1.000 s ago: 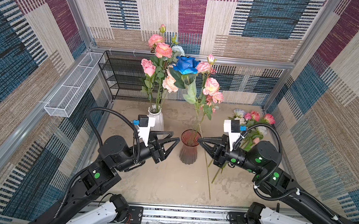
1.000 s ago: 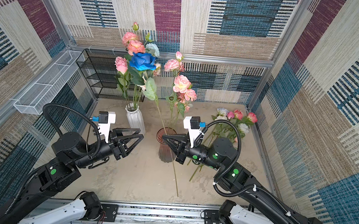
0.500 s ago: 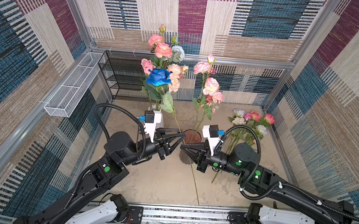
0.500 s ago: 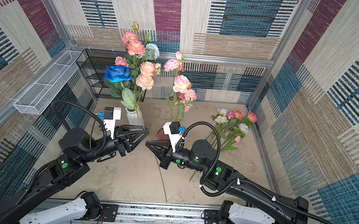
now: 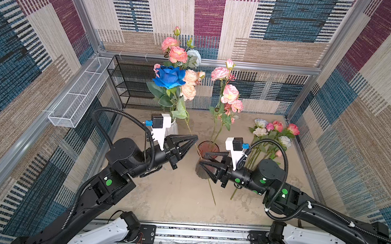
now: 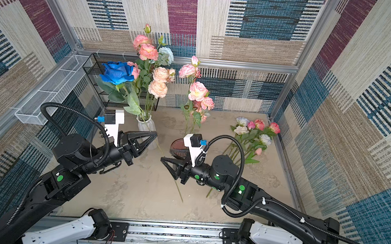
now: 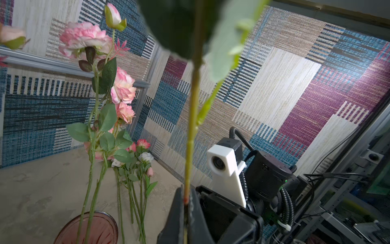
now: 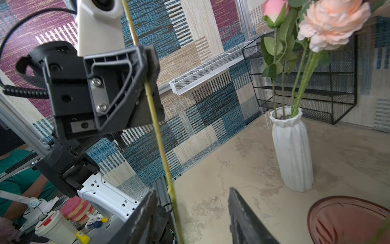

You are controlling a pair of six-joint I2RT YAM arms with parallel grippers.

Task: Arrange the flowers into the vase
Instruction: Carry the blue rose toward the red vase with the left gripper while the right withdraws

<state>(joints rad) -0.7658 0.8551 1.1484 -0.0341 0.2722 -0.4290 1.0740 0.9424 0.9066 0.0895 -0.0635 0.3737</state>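
Standing on the tan table point(image 5: 171, 197) at the back left is a black wire shelf point(image 5: 130, 83), with a white mesh tray point(image 5: 77, 102) mounted along the left wall beside it. 2 vases are on the table: a white vase point(image 6: 144, 125) holding a bunch of pink, peach and pale blue flowers point(image 5: 178, 54), and a pink glass vase point(image 5: 208, 146) holding 2 pink sprays point(image 5: 229, 94). More loose flowers point(image 5: 270, 136) lie flat near the right wall. Noted: the left gripper point(image 5: 195, 138) has its fingers pressed together on the stem of the blue rose point(image 5: 169, 77); head raised, leaning left, stem foot hanging well above the table in front of the glass vase. The right gripper point(image 5: 202, 158) has its fingers spread, the rose stem running between them; contact cannot be determined.
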